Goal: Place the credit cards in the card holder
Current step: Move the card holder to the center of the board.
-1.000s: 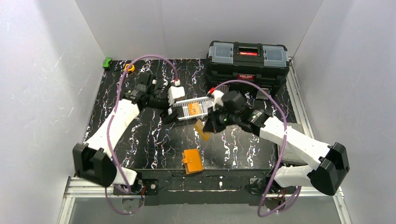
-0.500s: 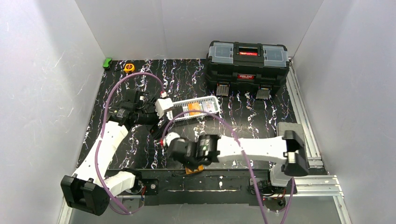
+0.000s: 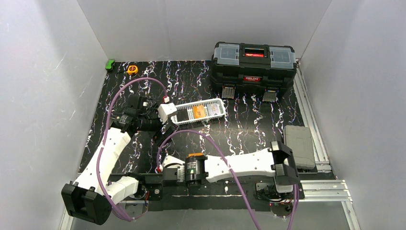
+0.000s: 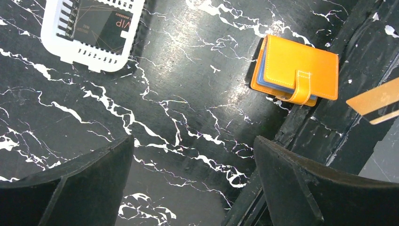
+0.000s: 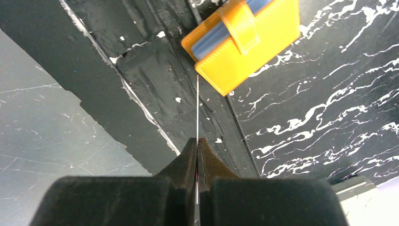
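Observation:
The card holder point(image 4: 296, 68) is a shut orange wallet with its snap tab fastened, lying at the table's near edge; it also shows as the card holder point(image 5: 244, 42) and, partly under the right wrist, as the card holder point(image 3: 195, 155). My right gripper point(image 5: 197, 141) is shut on an orange credit card point(image 4: 376, 101), seen edge-on as a thin line point(image 5: 197, 108), held just beyond the table edge beside the holder. More credit cards point(image 3: 201, 111) lie in the white basket point(image 3: 218, 103). My left gripper point(image 4: 193, 179) hangs open and holds nothing above the table between basket and holder.
A black toolbox point(image 3: 253, 67) stands at the back right. A grey case point(image 3: 299, 143) lies beside the right rail. A yellow tape measure point(image 3: 132, 69) and a green object point(image 3: 110, 63) sit at the back left corner. White walls enclose the table.
My right arm has swung from the basket down to the near table edge, carrying the orange card. The left arm has drawn back slightly from the basket, still open.

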Robot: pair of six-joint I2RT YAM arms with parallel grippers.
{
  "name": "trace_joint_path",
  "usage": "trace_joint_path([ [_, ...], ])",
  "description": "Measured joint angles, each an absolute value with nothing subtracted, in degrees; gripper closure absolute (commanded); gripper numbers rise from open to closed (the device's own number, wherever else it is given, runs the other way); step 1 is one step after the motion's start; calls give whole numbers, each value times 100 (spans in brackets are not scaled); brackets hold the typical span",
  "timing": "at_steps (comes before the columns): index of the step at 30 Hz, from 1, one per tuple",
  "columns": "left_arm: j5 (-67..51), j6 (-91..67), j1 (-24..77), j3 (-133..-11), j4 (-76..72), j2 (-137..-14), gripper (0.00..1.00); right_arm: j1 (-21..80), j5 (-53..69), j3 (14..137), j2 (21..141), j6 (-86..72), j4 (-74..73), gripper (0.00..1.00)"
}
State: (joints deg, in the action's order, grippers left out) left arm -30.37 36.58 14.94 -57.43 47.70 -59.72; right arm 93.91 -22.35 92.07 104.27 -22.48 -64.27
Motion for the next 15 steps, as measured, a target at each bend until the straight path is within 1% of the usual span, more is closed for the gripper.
trace_joint_path([
  [5, -2952, 3588, 1494, -5699, 4685, -5975, 2, 9524, -2167, 9312, 10763, -2204, -6401, 99],
  [15, -2897, 3465, 1494, -5697, 4554, -6145, 2, 9491, -2021, 9288, 10785, -2080, -6246, 99],
])
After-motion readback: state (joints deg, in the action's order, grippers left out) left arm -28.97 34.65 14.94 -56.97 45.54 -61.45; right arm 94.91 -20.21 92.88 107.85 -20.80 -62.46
